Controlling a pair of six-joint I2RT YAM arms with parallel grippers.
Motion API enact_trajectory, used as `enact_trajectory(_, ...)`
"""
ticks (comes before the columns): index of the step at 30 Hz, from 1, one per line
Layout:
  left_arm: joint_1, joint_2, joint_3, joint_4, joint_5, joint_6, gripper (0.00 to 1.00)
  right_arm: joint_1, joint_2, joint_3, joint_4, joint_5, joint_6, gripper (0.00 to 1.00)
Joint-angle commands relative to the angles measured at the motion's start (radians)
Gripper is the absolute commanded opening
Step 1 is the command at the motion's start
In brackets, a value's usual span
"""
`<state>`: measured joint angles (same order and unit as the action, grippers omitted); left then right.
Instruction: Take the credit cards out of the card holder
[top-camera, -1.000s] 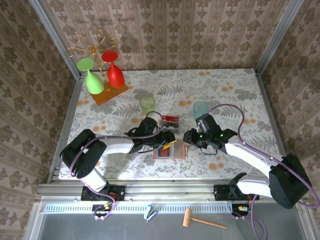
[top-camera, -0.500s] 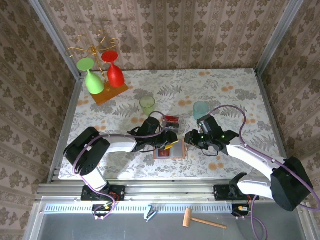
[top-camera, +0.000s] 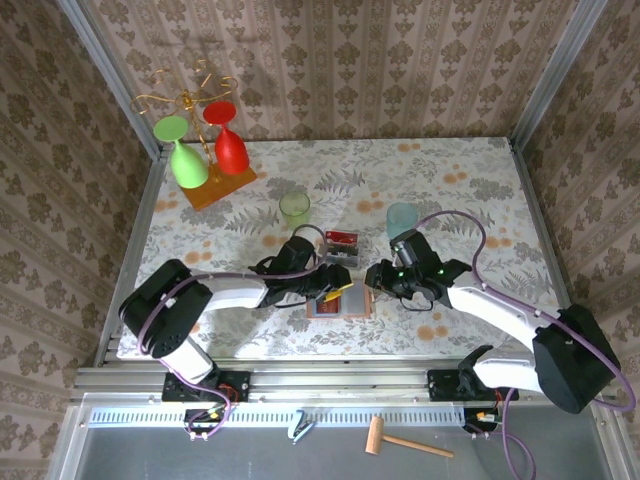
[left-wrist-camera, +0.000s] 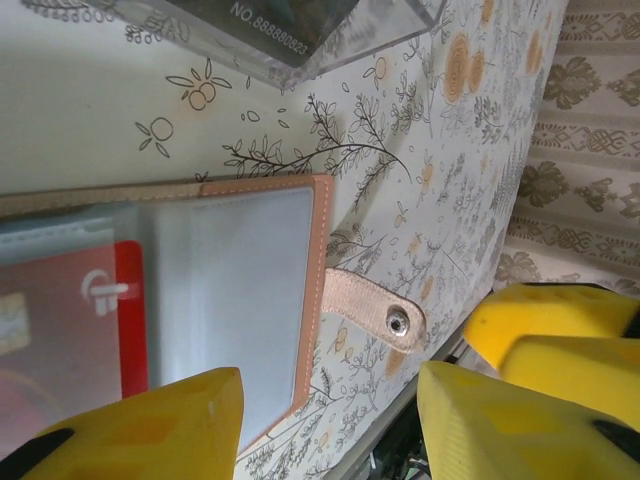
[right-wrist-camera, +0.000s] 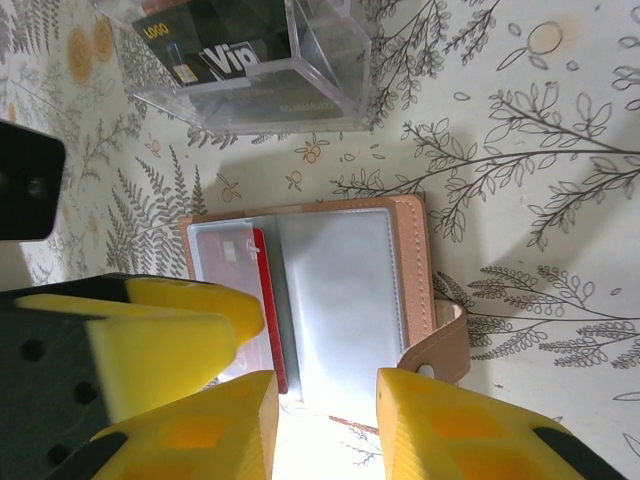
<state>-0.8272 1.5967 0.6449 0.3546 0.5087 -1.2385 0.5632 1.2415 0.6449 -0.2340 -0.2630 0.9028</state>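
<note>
The left gripper (left-wrist-camera: 330, 395) hovers with jaws apart and empty. Directly beneath it lies the open card holder (left-wrist-camera: 240, 270), its red card (left-wrist-camera: 70, 320) pocketed beside one finger. The right gripper (right-wrist-camera: 320, 400), likewise parted and empty, hangs over the holder's edge. The step should go best if the right pins the holder while the left pinches the card's exposed edge and draws it out flat.

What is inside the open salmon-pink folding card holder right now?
A red card sits in one clear pocket; the neighbouring pocket looks empty. Any cards behind the red one are hidden.
</note>
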Motion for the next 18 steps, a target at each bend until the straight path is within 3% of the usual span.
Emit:
enact_trajectory(1,0.015,-0.050,-0.031,-0.011,-0.012,0.008,0.50,0.026,0.046,0.041,0.022,-0.016,0.021,0.31)
enact_trajectory(18,0.069,-0.238,-0.137,-0.176,-0.085,0.060,0.50,0.144,0.309,0.203,0.066,-0.046,0.020,0.27)
